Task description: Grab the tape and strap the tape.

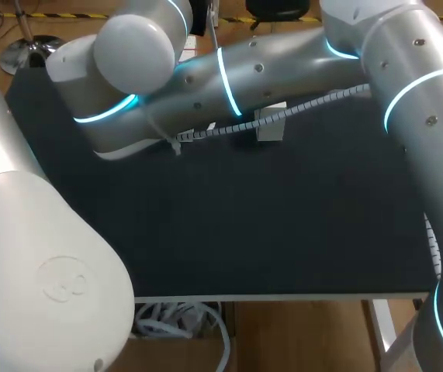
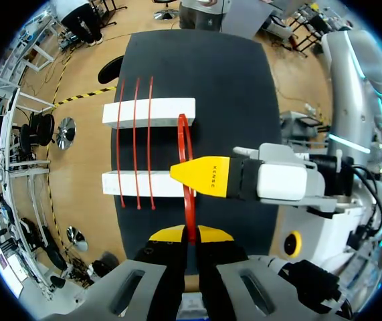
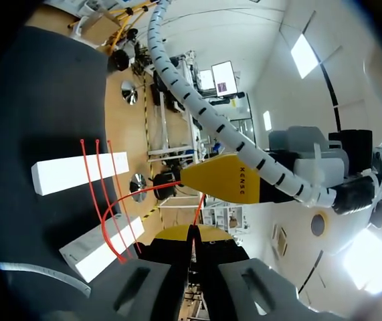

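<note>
Left gripper (image 2: 191,233) pinched shut on red band (image 2: 190,207); right gripper (image 3: 192,231) clamps it too. Risk: bent band slips thin pinch, snaps back, knocks white blocks (image 2: 149,112).

**benchlurker:** quick one, what colours are on your bench right now?

**me:** the tape (image 2: 186,154) is bright red, plain, no print on it. Same red on the three strands (image 2: 136,144) over my two blocks (image 2: 149,112), and those are plain white. The table (image 2: 224,80) is flat black, no pattern at all.

**benchlurker:** and the hardware?

**me:** my left gripper (image 2: 191,233) and right gripper (image 3: 191,233) both have bright yellow tips on black fingers. My arms (image 1: 283,62) are silver-grey with glowing cyan rings. The cable wrap (image 1: 306,105) is grey with a spiral ribbed look.
</note>
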{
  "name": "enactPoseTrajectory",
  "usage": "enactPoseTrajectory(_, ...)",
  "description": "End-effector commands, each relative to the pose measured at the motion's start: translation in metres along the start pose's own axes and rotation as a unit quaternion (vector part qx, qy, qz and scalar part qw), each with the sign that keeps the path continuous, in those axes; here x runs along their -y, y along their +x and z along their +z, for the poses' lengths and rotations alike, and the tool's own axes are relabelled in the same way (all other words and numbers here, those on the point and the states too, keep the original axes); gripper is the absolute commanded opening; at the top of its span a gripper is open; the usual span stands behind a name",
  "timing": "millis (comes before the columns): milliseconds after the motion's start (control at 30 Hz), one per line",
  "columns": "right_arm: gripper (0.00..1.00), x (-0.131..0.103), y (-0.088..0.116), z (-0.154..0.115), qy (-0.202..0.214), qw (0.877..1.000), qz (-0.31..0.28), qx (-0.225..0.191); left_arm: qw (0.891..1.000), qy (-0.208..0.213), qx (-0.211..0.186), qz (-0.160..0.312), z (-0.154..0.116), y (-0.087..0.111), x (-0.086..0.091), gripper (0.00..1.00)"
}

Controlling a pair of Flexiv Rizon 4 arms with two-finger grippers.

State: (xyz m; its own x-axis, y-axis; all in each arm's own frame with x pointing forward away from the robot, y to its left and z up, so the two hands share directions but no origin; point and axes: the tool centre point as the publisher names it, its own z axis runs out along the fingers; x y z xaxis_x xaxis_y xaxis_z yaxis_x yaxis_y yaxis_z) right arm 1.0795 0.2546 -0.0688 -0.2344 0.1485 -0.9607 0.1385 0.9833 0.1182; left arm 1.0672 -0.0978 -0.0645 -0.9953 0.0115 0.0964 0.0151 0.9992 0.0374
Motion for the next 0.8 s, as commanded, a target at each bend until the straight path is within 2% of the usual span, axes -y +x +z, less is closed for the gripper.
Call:
enactPoseTrajectory(33, 0.0, -0.0021, -0.0015, 0.0006, 0.001, 1.0, -0.004, -0.002, 1.0, -0.001, -0.001, 0.0, -0.0011, -0.0002, 0.0005, 0.0)
enactPoseTrajectory(800, 0.0, -0.0106, -0.0008, -0.0014, -0.018, 1.0, -0.019, -0.002, 1.0, -0.001, -0.001, 0.0, -0.0011, -0.0002, 0.0005, 0.0)
